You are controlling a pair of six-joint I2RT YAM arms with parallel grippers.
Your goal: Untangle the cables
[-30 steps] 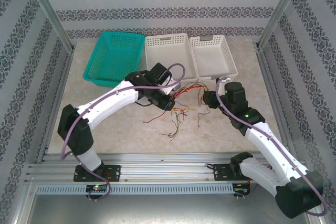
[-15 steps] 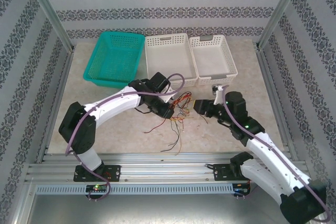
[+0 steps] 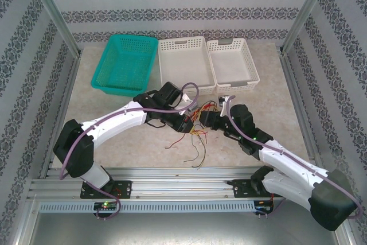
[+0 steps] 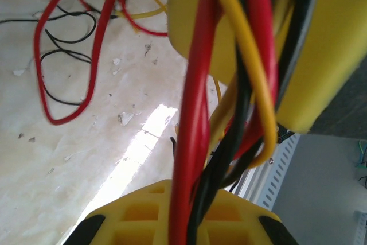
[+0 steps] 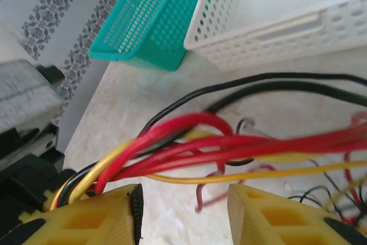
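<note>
Red, yellow and black cables [image 3: 198, 116] are bunched at mid-table between my two grippers, with loose ends [image 3: 195, 152] trailing toward the near edge. My left gripper [image 3: 186, 121] is shut on the cables; in the left wrist view the bundle [image 4: 198, 142] runs between the yellow fingers [image 4: 178, 216], and more loops [image 4: 63, 55] lie on the table behind. My right gripper [image 3: 210, 120] is just right of the bundle. In the right wrist view it [image 5: 183, 210] stands open, and the red and yellow cables [image 5: 218, 147] cross just beyond its fingertips [image 5: 269, 210] without being pinched.
A teal basket [image 3: 125, 64] and two white baskets [image 3: 186, 64] [image 3: 232, 64] line the back of the marble-patterned table [image 3: 114, 142]. The right wrist view shows the teal basket [image 5: 155, 21] and a white basket [image 5: 275, 27] beyond the cables. Aluminium rails [image 3: 172, 176] border the near edge.
My right arm has swung left and closed in on the left gripper. The left gripper shifted slightly toward the near edge, and the cables bunched up between the two.
</note>
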